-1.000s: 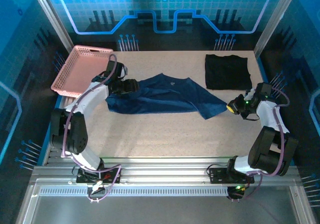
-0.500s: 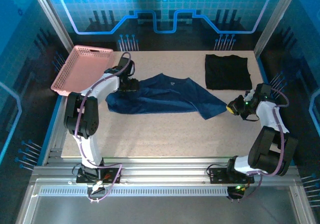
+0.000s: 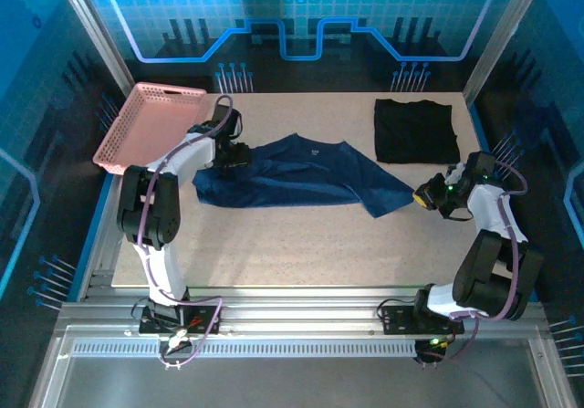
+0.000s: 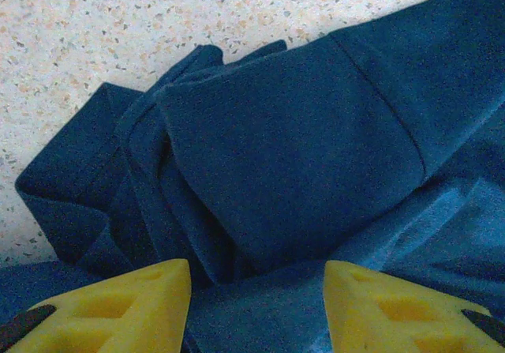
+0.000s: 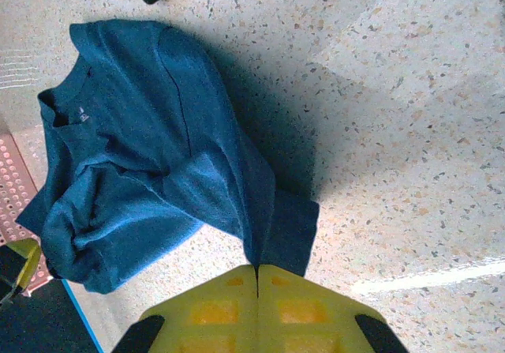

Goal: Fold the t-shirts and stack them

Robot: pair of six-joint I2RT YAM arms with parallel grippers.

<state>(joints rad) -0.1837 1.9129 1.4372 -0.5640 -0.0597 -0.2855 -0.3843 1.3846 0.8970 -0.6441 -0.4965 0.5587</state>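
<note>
Elbow swung inward since a second ago, the left gripper (image 3: pixel 237 155) hangs with jaws apart over the navy shirt's (image 3: pixel 301 172) bunched left end mid-table, while the right gripper (image 3: pixel 425 195) is clamped on its right corner; the black shirt (image 3: pixel 415 130) lies folded at the far right.

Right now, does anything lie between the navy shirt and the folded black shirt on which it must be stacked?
Nothing visible does. Between the navy shirt and the black shirt there is only bare table. The pink basket stands at the far left, off that path.
</note>
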